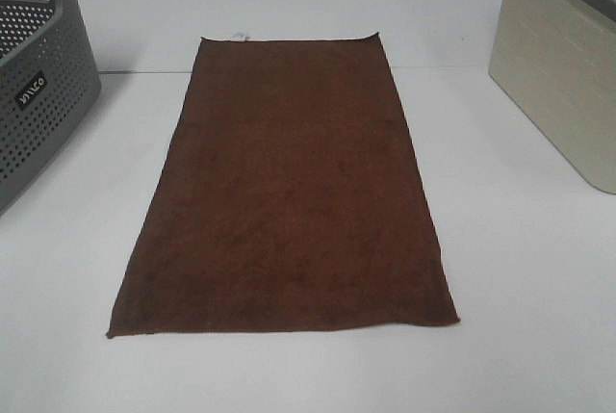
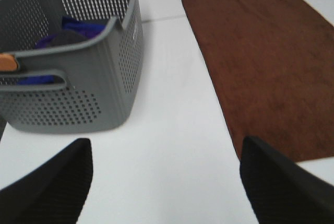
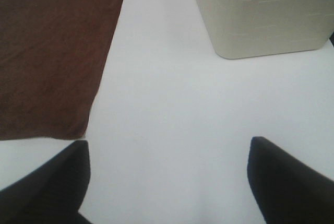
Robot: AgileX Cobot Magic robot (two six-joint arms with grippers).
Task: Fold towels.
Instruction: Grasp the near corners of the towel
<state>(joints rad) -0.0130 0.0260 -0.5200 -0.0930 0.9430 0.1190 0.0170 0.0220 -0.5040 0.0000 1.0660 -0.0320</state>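
The dark reddish-brown towel (image 1: 289, 192) lies flat and spread out lengthwise in the middle of the white table, with a small white tag (image 1: 240, 38) on its far short edge. It also shows in the left wrist view (image 2: 266, 67) and in the right wrist view (image 3: 52, 51). My left gripper (image 2: 167, 187) is open and empty above the bare table, between the grey basket and the towel's near left corner. My right gripper (image 3: 167, 182) is open and empty above the bare table, just off the towel's near right corner. Neither gripper shows in the high view.
A grey perforated basket (image 1: 38, 95) stands at the left; the left wrist view shows its wall (image 2: 78, 88) with blue-purple cloth (image 2: 78, 28) inside. A beige bin (image 1: 563, 76) stands at the right, also in the right wrist view (image 3: 261, 15).
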